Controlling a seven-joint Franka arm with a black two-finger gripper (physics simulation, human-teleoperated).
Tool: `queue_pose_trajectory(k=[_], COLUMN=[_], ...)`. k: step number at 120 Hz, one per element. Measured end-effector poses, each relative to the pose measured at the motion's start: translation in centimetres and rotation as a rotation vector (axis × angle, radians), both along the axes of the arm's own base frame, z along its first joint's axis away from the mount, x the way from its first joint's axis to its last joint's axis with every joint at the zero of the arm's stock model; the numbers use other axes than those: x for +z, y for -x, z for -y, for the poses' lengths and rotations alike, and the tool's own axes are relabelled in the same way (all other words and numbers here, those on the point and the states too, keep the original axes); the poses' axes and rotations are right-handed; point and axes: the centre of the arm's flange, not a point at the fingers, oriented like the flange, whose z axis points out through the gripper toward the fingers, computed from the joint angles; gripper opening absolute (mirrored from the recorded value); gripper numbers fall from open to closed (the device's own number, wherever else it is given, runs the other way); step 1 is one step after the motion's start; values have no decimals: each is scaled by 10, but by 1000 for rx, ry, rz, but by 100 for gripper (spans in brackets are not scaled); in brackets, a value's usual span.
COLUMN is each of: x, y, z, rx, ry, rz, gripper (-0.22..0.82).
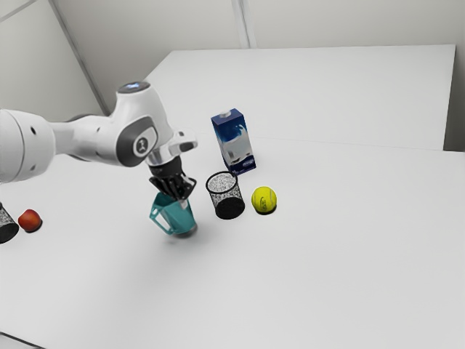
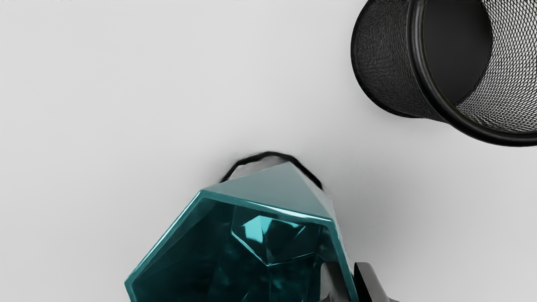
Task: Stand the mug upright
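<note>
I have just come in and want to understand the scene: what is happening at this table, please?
A robot arm is handling the teal mug. Its end effector is closed on the mug's wall, one finger inside and the other outside. The mug's opening faces generally upward, but I cannot tell whether its base is flat on the table. The black mesh cup stands nearby, with the tennis ball and the blue-and-white carton close to it.

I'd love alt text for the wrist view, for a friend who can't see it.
Close view into a teal angular mug, the robot's fingers pinching its wall, one inside and one outside. Nearby, a black mesh cup stands on a pale table.
</note>
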Motion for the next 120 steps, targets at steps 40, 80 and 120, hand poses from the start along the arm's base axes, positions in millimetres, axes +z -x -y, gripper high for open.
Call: queue_pose_trajectory(k=[40, 80, 120], x=[-12, 85, 223], y=[-5, -23, -76], z=[2, 5, -18], rx=[32, 51, 67], ry=[-7, 4, 9], rz=[17, 151, 188], gripper=[10, 50, 58])
